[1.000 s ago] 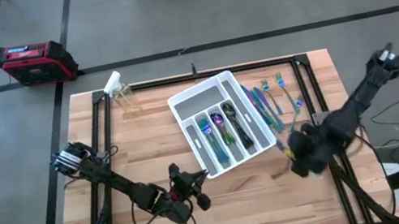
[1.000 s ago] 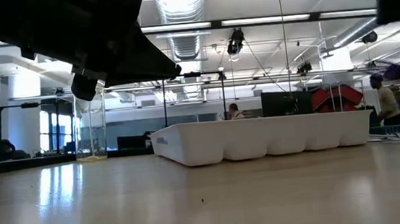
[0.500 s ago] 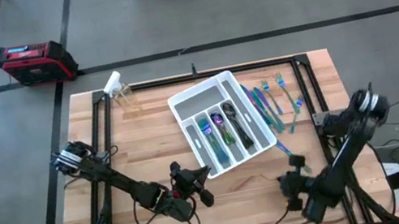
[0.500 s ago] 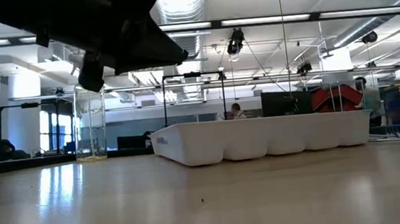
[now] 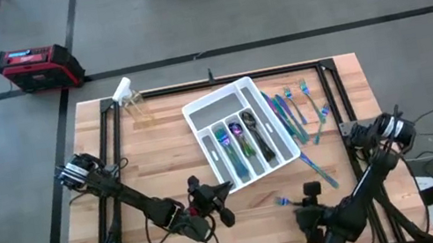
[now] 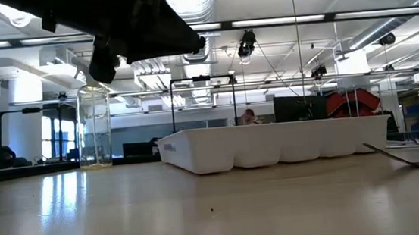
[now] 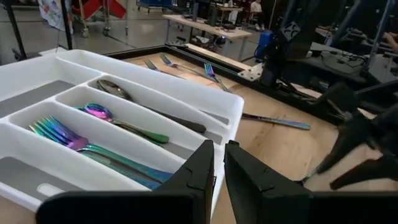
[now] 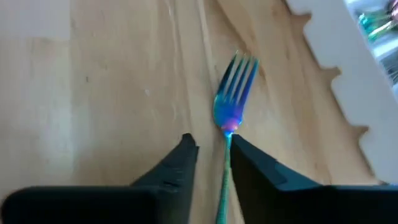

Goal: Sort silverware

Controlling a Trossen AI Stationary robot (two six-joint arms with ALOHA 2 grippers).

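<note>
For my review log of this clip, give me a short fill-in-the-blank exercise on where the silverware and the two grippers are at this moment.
1. The fork between the right gripper fingers points its tines toward the white ____.
2. In the tray, the compartment beside the forks holds a ____.
3. The left gripper hangs at the tray's edge with its fingers nearly ____.
4. More silverware lies loose on the ____.

Missing words: tray; spoon; shut; table

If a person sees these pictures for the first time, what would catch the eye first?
Probably the white compartmented plastic tray at the table's middle, holding iridescent cutlery. Next, the loose iridescent teal-purple metal fork lying on the wood just ahead of the right gripper, near the table's front edge, in front of the tray.
</note>
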